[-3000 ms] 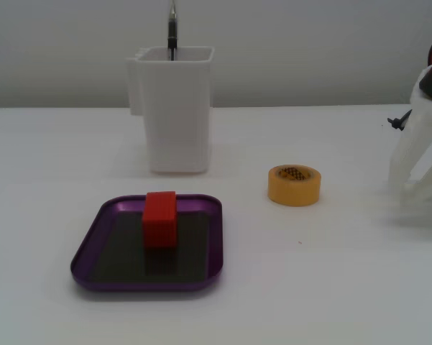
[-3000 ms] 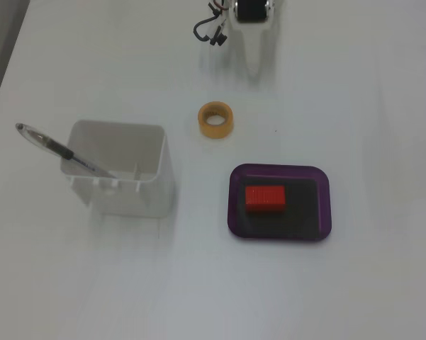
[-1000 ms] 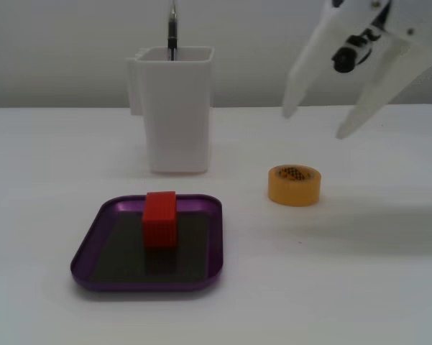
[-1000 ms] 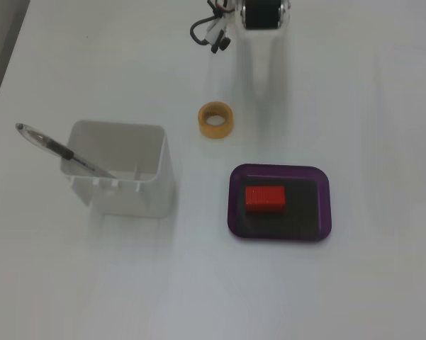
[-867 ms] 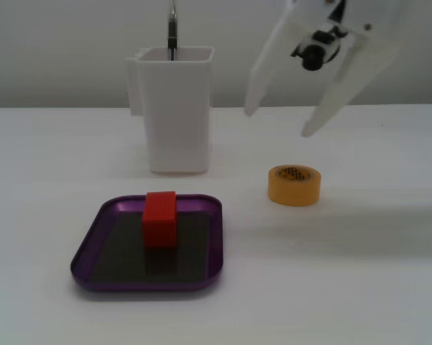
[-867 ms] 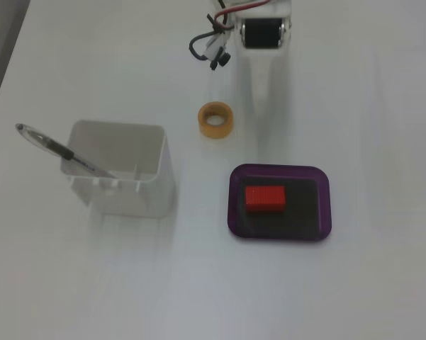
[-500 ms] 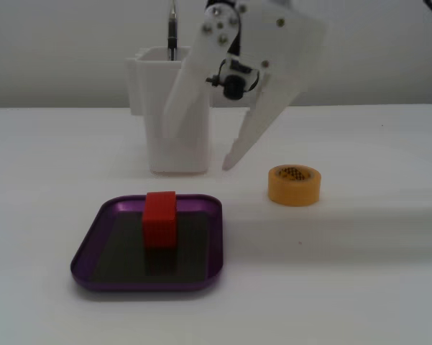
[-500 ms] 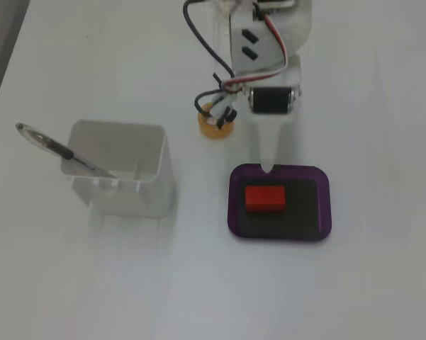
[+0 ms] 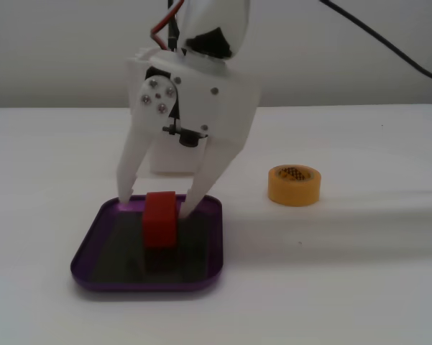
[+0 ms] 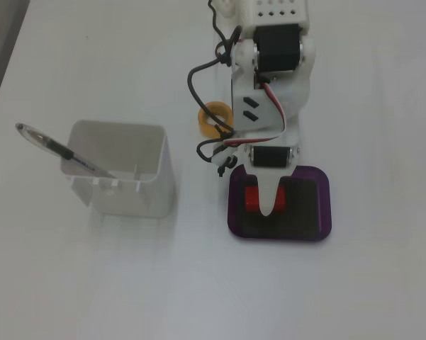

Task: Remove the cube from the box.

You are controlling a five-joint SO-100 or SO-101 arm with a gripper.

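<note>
The hand (image 9: 156,207) is being held low over the box (image 9: 92,237), with its two white fingers spread apart and pointing down. In a fixed view from the front, one fingertip is seen at the left of the cube (image 9: 160,219) and the other at its right, so the cube is being straddled; whether either tip is touching it cannot be told. Nothing is being gripped: the hand is released.

In a fixed view from above, the hand (image 10: 271,207) is seen covering the middle of the cube (image 10: 251,197), of which only red edges are showing at either side of the white finger. The cube is sitting upright on the dark floor of the box (image 10: 319,209), toward the end nearer the white container.

The box is lying flat on the white worktop (image 9: 345,287). A yellow tape roll (image 9: 294,185) is lying on the worktop to the right of the box in the front view, apart from it; from above, the tape roll (image 10: 210,120) is partly hidden by the arm's cables. A tall white container (image 10: 120,170) is standing well to the left of the box in the view from above, with a pen (image 10: 53,149) leaning out of it.
</note>
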